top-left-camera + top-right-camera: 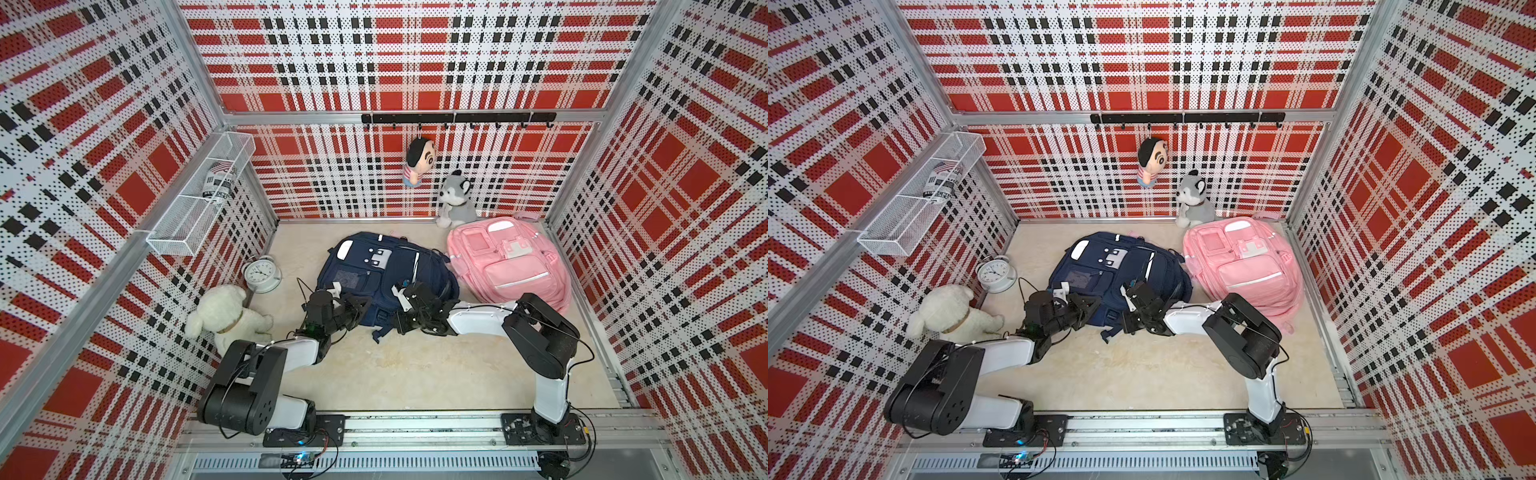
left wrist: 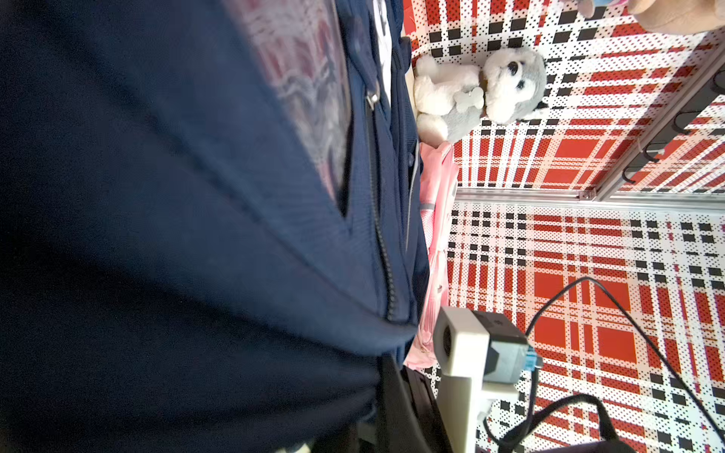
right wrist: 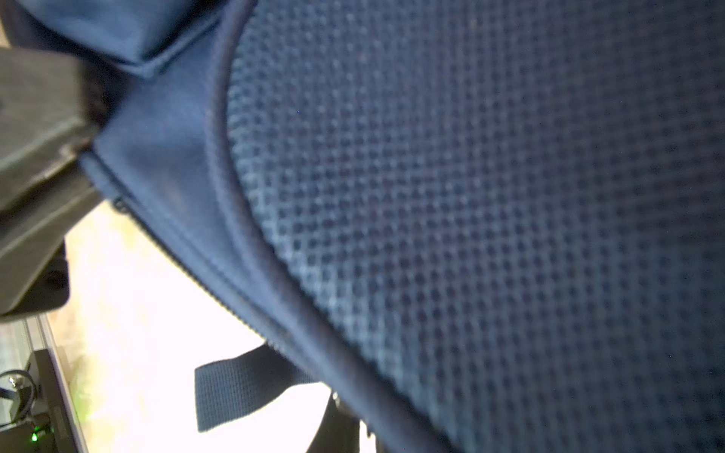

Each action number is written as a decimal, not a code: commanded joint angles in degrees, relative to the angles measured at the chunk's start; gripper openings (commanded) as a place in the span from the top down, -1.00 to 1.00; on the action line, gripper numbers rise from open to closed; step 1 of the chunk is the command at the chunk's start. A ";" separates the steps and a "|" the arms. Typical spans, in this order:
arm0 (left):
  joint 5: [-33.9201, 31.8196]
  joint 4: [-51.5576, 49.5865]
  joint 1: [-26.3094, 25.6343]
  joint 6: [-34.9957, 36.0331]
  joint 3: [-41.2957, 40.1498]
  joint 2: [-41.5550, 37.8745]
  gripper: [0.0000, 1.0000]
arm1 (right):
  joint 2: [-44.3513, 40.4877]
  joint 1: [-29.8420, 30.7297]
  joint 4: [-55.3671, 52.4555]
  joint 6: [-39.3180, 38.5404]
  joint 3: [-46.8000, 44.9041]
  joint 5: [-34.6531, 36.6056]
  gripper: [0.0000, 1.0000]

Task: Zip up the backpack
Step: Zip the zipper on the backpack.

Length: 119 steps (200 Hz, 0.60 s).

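At navy backpack [image 1: 390, 266] near edge | left gripper [image 1: 363, 305] closed; right gripper [image 1: 401, 322] pinching its fabric | bare floor [image 1: 415, 365] nearer robot

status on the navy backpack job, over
Left gripper shut at near edge of navy backpack, grip hidden. Right gripper shut on its fabric. Pink backpack close alongside.

Bare beige floor [image 1: 415, 374] lies open on the near side of the navy fabric backpack [image 1: 386, 270], past the left arm [image 1: 299, 353] and right arm [image 1: 482, 320] crowding that edge. A pink fabric backpack [image 1: 511, 266] blocks its right side; a round white alarm clock [image 1: 262, 274] and a white plush lamb [image 1: 224, 316] stand off its left
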 commanded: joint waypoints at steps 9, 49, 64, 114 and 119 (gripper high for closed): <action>3.20 0.69 1.29 5.10 1.69 1.19 1.00 | -3.09 -0.72 -8.05 -2.19 -0.27 0.63 1.00; 1.32 -5.02 2.19 10.65 4.97 3.72 1.00 | -6.45 -0.72 -12.63 -3.77 0.40 -0.20 1.00; 0.36 -7.40 2.45 12.61 6.31 4.65 1.00 | -7.14 -0.71 -14.86 -4.41 1.05 -0.61 1.00; -4.98 -17.01 3.67 20.59 10.51 6.24 1.00 | -7.66 -0.72 -23.91 -7.56 4.12 -1.44 1.00; -5.70 -18.14 3.85 21.45 10.95 6.31 1.00 | -7.71 -0.72 -24.98 -7.88 4.54 -1.38 1.00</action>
